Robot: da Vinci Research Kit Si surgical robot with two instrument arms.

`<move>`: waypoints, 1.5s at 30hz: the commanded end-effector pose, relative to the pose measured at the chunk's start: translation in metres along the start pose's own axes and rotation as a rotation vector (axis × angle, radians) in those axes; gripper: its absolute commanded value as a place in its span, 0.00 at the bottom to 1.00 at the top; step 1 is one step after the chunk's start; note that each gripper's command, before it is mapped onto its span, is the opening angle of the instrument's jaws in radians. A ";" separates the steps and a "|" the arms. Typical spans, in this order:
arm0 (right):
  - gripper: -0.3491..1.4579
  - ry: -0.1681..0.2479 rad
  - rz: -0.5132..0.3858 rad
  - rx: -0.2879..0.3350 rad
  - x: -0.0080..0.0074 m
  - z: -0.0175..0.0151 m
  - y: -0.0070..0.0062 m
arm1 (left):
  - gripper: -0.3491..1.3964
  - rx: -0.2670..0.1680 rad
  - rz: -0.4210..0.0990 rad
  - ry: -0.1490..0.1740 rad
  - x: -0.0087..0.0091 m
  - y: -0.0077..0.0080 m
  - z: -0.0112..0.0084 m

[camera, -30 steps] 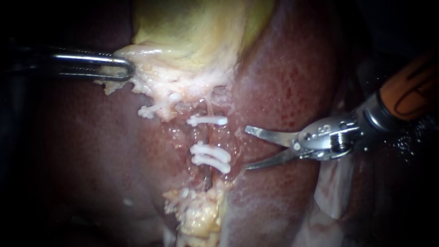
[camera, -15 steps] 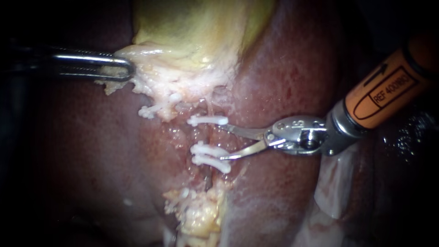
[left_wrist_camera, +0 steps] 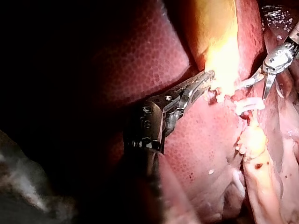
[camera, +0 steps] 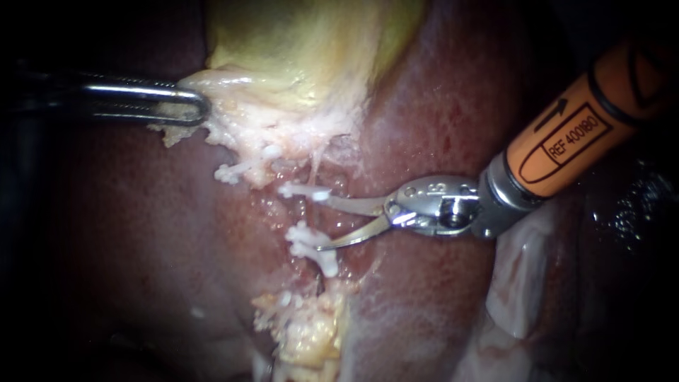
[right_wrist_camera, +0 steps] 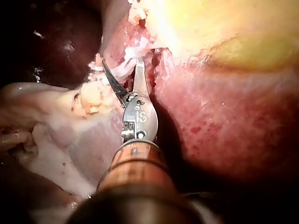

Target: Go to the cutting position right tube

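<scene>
Right arm pose: the orange shaft [camera: 566,141] comes down from the upper right, and its metal wrist bends to lie almost level across the liver [camera: 438,106].
Right claw [camera: 322,223]: open, two thin blades spread in a narrow V and gripping nothing.
Upper blade: its tip is at the upper clip [camera: 300,191].
Lower blade: its tip is at the lower clips [camera: 308,244], a pair set close together.
Right tube [camera: 309,212]: runs down between the upper clip and the lower clips, with that stretch at the mouth of the open claw, level with the blade tips. Whether a blade touches it cannot be told.
Left arm pose: enters level from the left.
Left claw [camera: 198,110]: closed on pale tissue [camera: 247,134] at the lower edge of the gallbladder [camera: 304,42], well apart from the right tube.
</scene>
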 end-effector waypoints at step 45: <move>0.81 0.137 0.005 0.061 0.0016 0.0058 0.0006 | 0.00 0.006 0.000 0.002 0.0000 0.0001 0.0005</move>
